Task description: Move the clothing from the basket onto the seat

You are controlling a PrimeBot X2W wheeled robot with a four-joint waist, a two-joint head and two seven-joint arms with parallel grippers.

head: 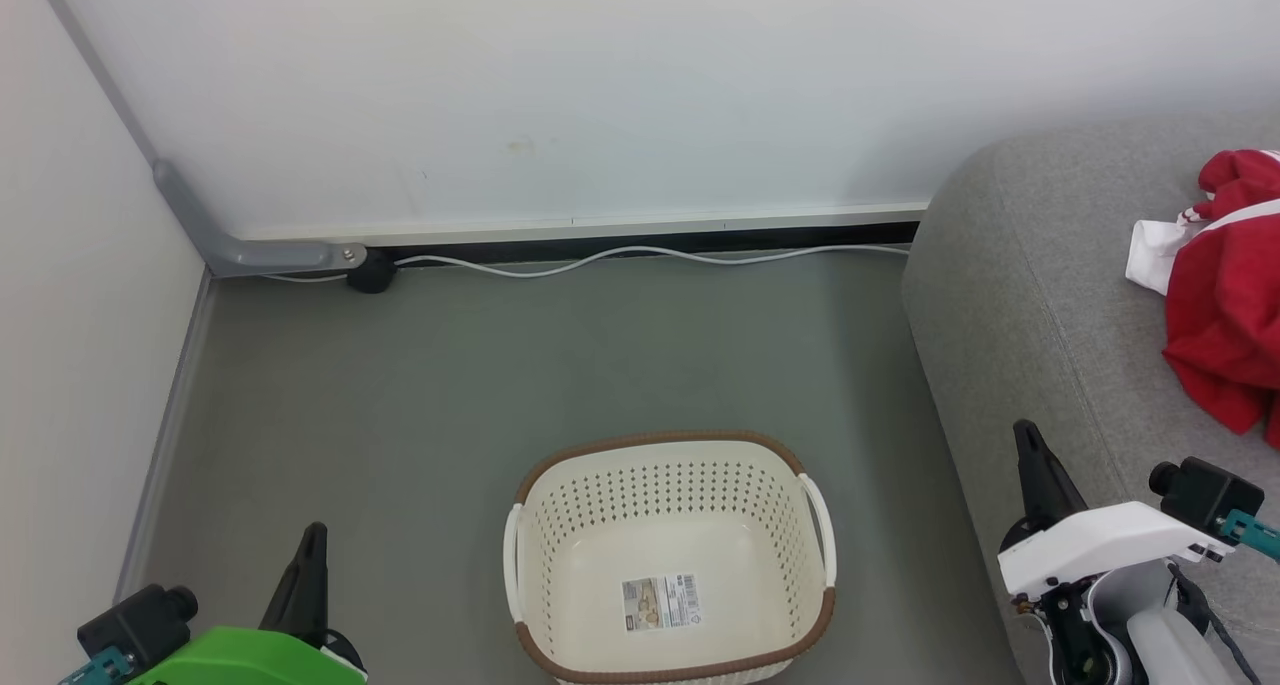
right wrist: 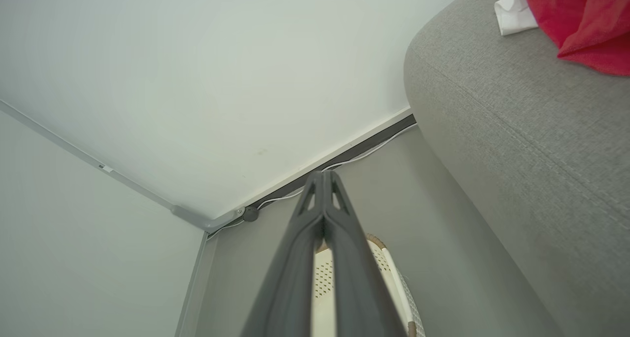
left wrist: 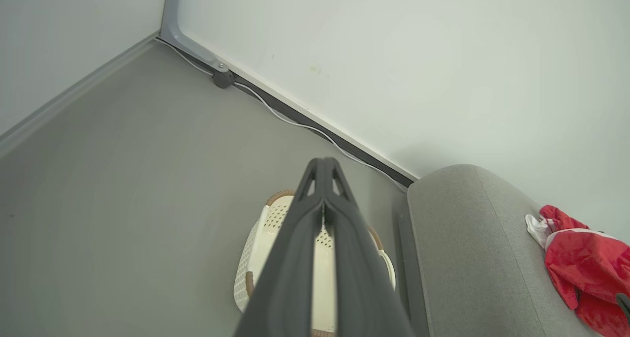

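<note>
The cream-white basket [head: 672,560] with a brown rim stands on the grey floor at the bottom centre, holding nothing but a paper label on its base. Red clothing [head: 1225,305] with white stripes lies on the grey seat [head: 1030,305] at the right edge. My left gripper [head: 312,537] is shut at the lower left, well left of the basket. My right gripper [head: 1025,440] is shut at the lower right, over the seat's front edge. In the left wrist view the shut left gripper [left wrist: 323,164] points over the basket [left wrist: 261,258], with the clothing [left wrist: 585,268] on the seat [left wrist: 467,238].
A white wall [head: 600,95] with a dark skirting runs across the back, a white cable [head: 620,258] lying along it. A grey bracket [head: 240,250] sits in the left corner. Open floor [head: 500,365] lies between wall and basket.
</note>
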